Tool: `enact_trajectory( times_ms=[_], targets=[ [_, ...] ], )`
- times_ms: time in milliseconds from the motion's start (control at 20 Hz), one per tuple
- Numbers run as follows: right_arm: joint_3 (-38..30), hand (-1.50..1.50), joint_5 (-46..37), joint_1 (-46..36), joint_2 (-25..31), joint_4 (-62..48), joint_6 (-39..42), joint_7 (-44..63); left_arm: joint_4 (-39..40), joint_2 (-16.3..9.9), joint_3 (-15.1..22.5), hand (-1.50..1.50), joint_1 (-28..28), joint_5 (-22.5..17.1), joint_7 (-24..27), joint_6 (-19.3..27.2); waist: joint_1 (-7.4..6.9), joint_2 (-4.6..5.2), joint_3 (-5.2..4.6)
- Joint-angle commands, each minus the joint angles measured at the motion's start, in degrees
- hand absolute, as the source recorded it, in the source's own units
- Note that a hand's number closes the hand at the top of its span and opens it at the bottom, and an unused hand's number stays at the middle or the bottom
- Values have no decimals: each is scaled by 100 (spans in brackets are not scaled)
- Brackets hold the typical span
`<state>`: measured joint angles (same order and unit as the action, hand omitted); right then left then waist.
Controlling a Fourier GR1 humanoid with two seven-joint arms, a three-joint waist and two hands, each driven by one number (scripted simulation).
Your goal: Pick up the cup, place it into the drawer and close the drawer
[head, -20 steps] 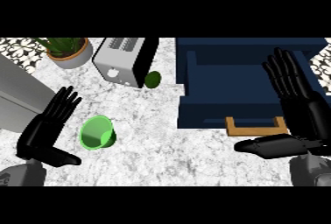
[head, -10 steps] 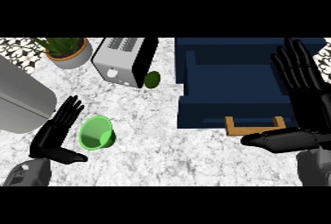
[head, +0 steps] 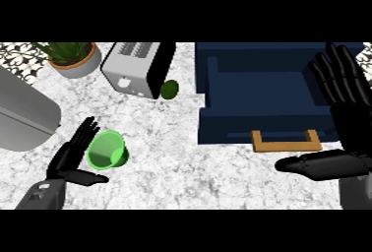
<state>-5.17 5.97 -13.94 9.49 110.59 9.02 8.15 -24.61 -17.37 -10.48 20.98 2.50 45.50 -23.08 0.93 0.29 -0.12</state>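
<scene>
Left hand (head: 71, 156) and right hand (head: 341, 103) both open, fingers straight

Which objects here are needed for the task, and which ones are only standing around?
Needed for the task:
- green cup
- open blue drawer with its wooden handle
- left robot hand, open beside the cup

Only standing around:
- toaster
- potted plant
- small green fruit
- grey appliance

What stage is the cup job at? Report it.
Done: the dark blue drawer stands open. In hand: the open left hand sits beside the green plastic cup on the counter, not gripping it. Left: grasp, place inside, close. The right hand rests open.
</scene>
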Motion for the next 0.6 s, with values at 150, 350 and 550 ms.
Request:
enact_trajectory(
  times_ms=[150,350,550],
  targets=[
    [-58,-150,-5,-372,79,-481,75,-58,945,-81,-34,-150,425,166,989,-319,4,20,-6],
    [-183,-150,168,-324,195,-217,137,144,1184,-11,-70,-150,548,198,1211,-132,85,35,-14],
    [-21,-150,-37,-194,16,-305,38,-70,1294,66,-63,-150,666,247,1371,-8,89,45,-16]
  ],
)
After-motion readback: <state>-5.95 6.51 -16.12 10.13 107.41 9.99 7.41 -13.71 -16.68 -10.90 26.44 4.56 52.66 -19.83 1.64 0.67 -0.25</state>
